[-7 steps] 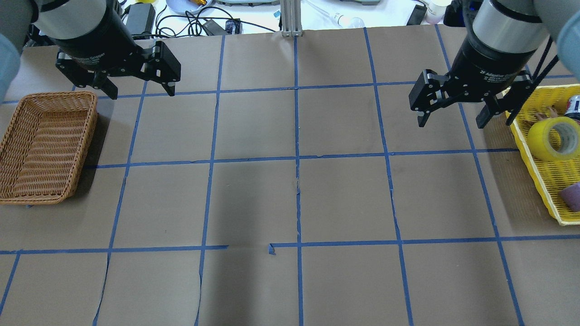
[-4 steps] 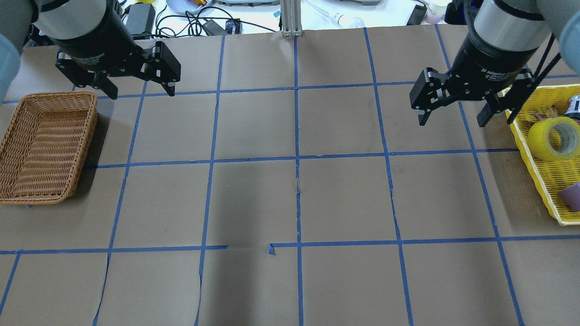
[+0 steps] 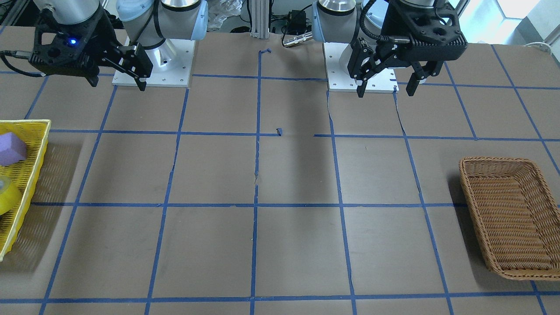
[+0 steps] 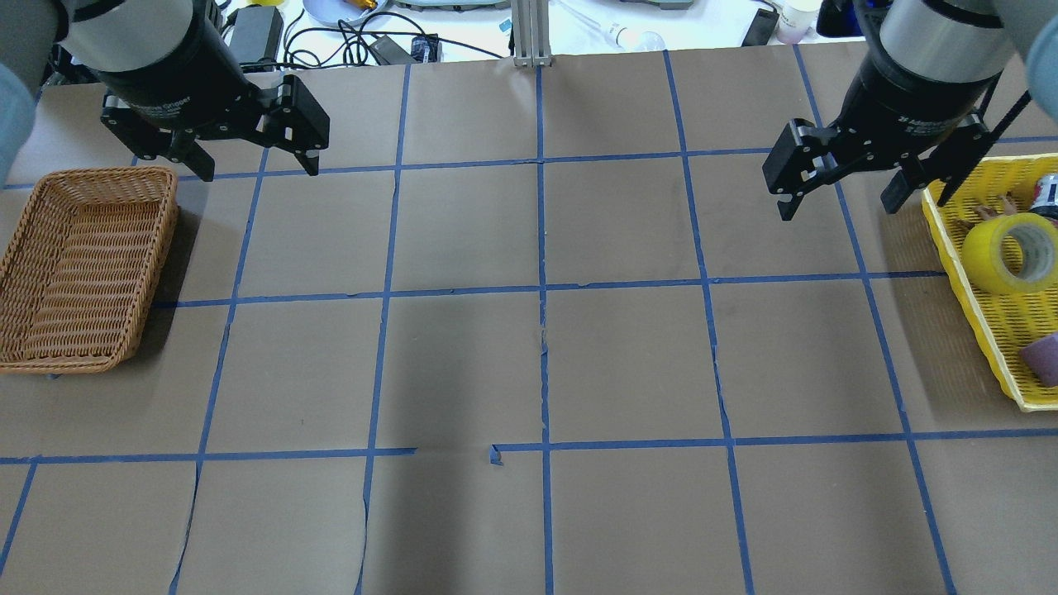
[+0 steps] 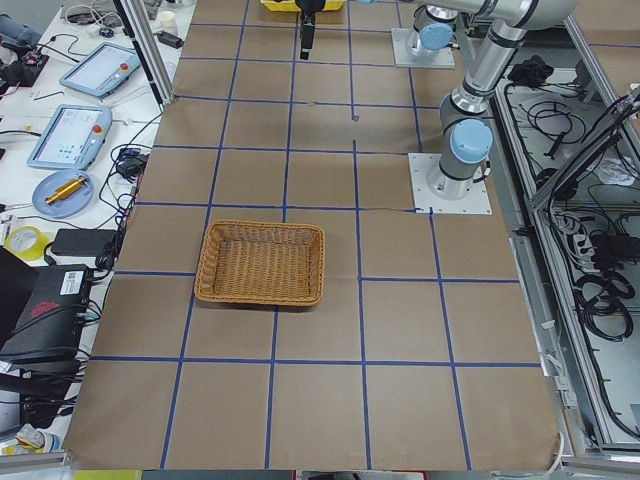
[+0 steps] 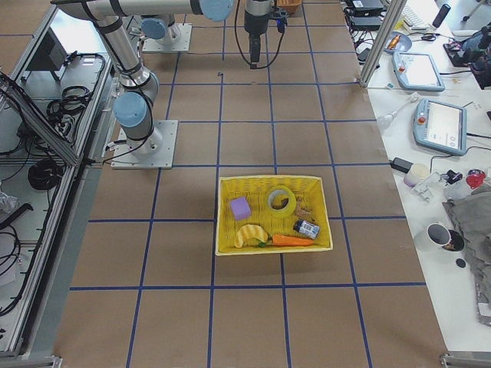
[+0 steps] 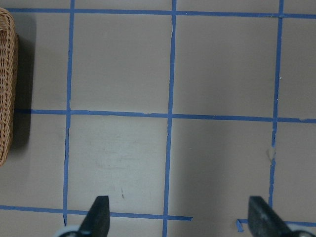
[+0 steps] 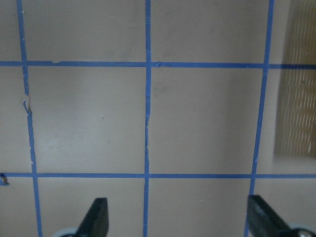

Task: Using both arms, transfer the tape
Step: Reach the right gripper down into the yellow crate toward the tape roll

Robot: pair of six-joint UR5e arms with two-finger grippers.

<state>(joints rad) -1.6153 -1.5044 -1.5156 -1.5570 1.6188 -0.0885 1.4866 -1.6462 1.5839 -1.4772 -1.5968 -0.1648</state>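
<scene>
Nothing is done yet, I think; the tape [image 4: 1004, 252] lies in the yellow tray [image 6: 253, 179] at 3 o'clock on the tabletop [image 4: 463, 364]; the right pincer [image 4: 838, 211] hangs wide and empty at its 10 o'clock; the left pincer [image 4: 259, 172] is wide too, by the wicker basket [image 4: 91, 172] at 9 o'clock; you can just read "Adaptive" and "Gripper" on them.

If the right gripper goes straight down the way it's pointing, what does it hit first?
Most likely the bare table. The right gripper points down with open jaws, and its wrist view shows only that surface and blue lines below; the yellow basket sits off to one side.
</scene>
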